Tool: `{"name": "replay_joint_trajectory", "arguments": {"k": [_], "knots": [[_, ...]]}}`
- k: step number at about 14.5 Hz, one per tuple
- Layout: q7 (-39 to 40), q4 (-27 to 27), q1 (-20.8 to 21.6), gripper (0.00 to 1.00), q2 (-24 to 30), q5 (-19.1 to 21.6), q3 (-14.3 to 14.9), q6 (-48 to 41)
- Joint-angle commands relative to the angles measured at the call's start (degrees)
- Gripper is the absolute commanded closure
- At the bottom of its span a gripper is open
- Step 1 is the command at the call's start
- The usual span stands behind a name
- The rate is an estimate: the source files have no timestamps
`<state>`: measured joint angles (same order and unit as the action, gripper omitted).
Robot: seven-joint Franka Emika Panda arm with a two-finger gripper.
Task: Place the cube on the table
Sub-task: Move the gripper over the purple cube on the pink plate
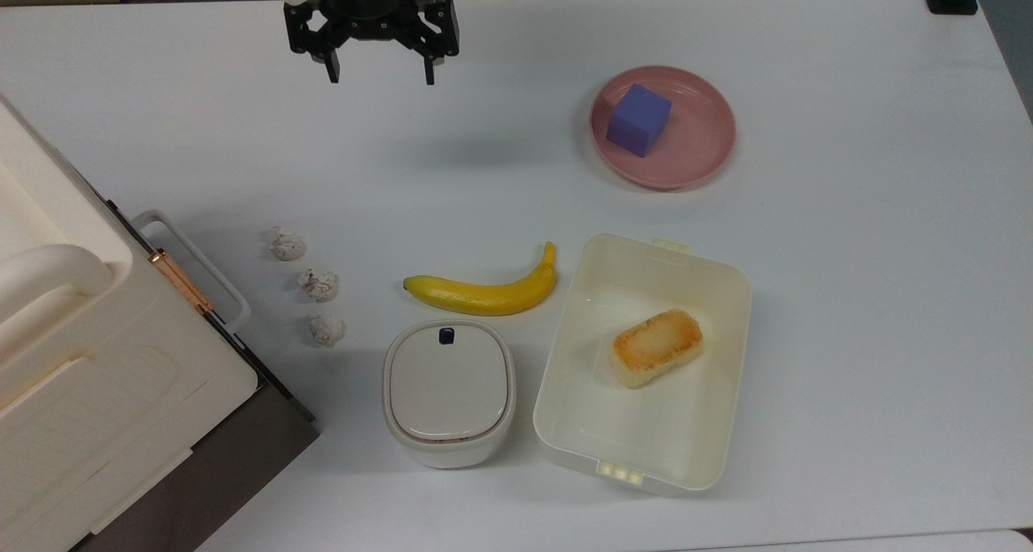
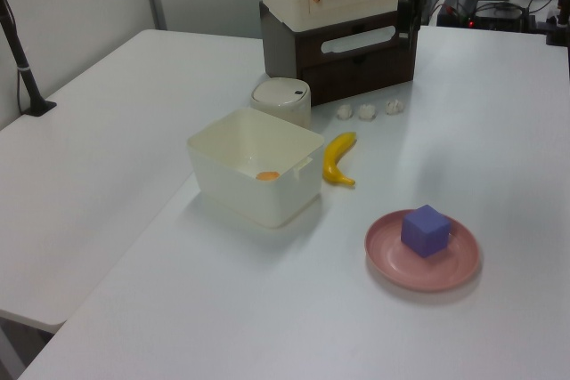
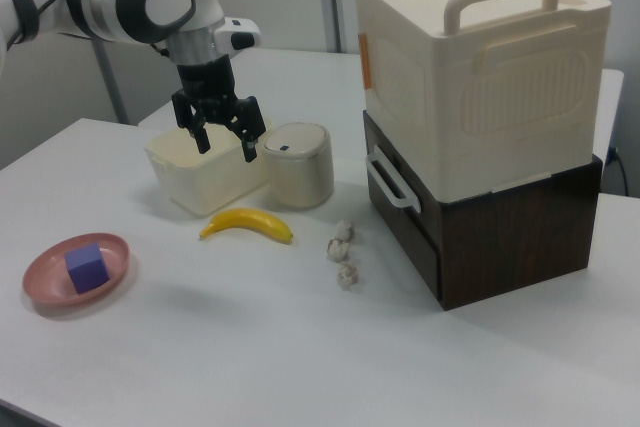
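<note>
A small blue-purple cube (image 1: 639, 119) (image 2: 425, 230) (image 3: 86, 268) sits on a round pink plate (image 1: 702, 156) (image 2: 390, 260) (image 3: 113, 247) on the white table (image 1: 847, 253) (image 2: 134, 113) (image 3: 250, 347). My gripper (image 1: 379, 74) (image 3: 226, 144) hangs open and empty above the table near the top view's upper edge, well to the left of the plate in the top view. In the left view the gripper (image 2: 407, 20) is at the far end, in front of the stacked boxes.
A cream tub (image 1: 565, 391) (image 2: 254, 162) holds a toasted bread piece (image 1: 655, 347). A banana (image 1: 488, 291) (image 3: 248, 223), a lidded round container (image 1: 449, 391) (image 3: 298, 164) and three crumpled white lumps (image 1: 319, 285) lie nearby. A cream box atop a dark cabinet (image 1: 97, 391) (image 3: 480, 117) stands at the top view's left.
</note>
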<state>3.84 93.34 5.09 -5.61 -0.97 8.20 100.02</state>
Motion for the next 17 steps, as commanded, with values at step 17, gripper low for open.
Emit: {"name": "replay_joint_trajectory", "arguments": {"k": [17], "knots": [[3.3, 5.8, 6.9, 0.00, 0.1, 0.5, -0.5, -2.0]]}}
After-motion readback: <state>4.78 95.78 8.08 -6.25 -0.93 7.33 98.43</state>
